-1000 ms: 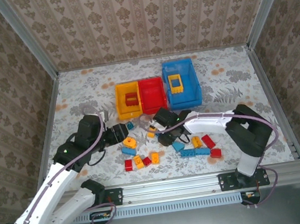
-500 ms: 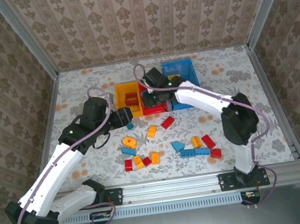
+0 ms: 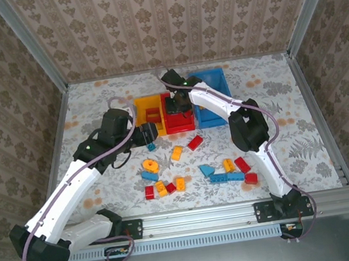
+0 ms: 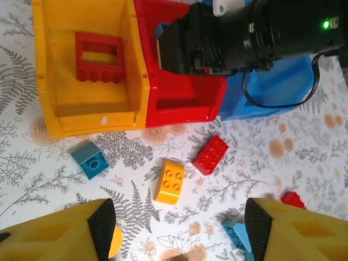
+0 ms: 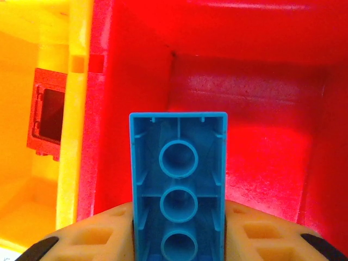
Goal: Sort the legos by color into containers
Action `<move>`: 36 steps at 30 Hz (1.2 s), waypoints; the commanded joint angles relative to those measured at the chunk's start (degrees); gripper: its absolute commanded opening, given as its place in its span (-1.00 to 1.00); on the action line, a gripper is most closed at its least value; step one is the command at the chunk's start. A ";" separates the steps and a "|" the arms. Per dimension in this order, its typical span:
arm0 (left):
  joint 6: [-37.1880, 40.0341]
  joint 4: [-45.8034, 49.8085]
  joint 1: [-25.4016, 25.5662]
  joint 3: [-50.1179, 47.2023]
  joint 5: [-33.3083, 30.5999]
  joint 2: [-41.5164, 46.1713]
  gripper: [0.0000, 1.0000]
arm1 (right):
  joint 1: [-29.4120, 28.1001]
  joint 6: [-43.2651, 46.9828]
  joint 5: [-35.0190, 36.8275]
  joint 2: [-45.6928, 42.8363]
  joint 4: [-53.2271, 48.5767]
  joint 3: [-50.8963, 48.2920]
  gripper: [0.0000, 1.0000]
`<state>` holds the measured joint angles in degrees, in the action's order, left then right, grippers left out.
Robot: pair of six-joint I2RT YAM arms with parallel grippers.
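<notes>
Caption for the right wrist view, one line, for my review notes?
Right gripper holds a blue brick over the red bin; a red frame lies in the yellow bin alongside.

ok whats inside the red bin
The red rectangular plastic bin shows bare floor. The right fingers hold a blue rectangular plastic brick over it, covering the near floor.

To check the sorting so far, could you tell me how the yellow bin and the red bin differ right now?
The yellow bin holds a red frame brick; the floor of the red bin is bare where visible. The right claw holds a blue brick above the red bin, not the yellow bin. Both are open-topped, similar-sized, and stand side by side, touching.
</notes>
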<state>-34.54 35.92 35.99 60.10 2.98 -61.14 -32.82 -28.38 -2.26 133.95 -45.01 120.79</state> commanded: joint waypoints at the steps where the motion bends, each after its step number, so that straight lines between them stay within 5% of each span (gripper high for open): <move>1: 3.28 2.48 0.31 -0.05 1.58 -0.81 0.33 | 0.30 -1.02 -1.33 0.56 -2.66 2.47 -0.17; 7: 6.31 2.93 0.45 -2.80 4.01 -0.99 0.32 | 0.30 -0.10 -1.59 -2.96 -1.94 2.18 0.02; 13: 9.03 1.32 0.96 -2.62 6.56 -3.80 0.31 | 0.21 0.82 -0.22 -11.32 -0.93 -1.45 0.02; 19: 14.72 -0.28 6.78 1.89 7.13 -15.21 0.31 | 0.21 5.56 3.07 -34.22 13.83 -30.69 0.06; 26: 22.12 0.66 13.07 14.06 2.47 -33.93 0.39 | 0.19 9.47 3.94 -65.49 26.47 -67.55 0.37; 36: 27.55 6.83 15.40 29.02 -3.29 -54.38 0.46 | 0.29 4.39 2.77 -86.71 19.07 -79.80 0.53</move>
<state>-10.22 38.54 51.31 86.15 3.03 -113.40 -32.75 -21.87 0.67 49.56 -24.64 42.19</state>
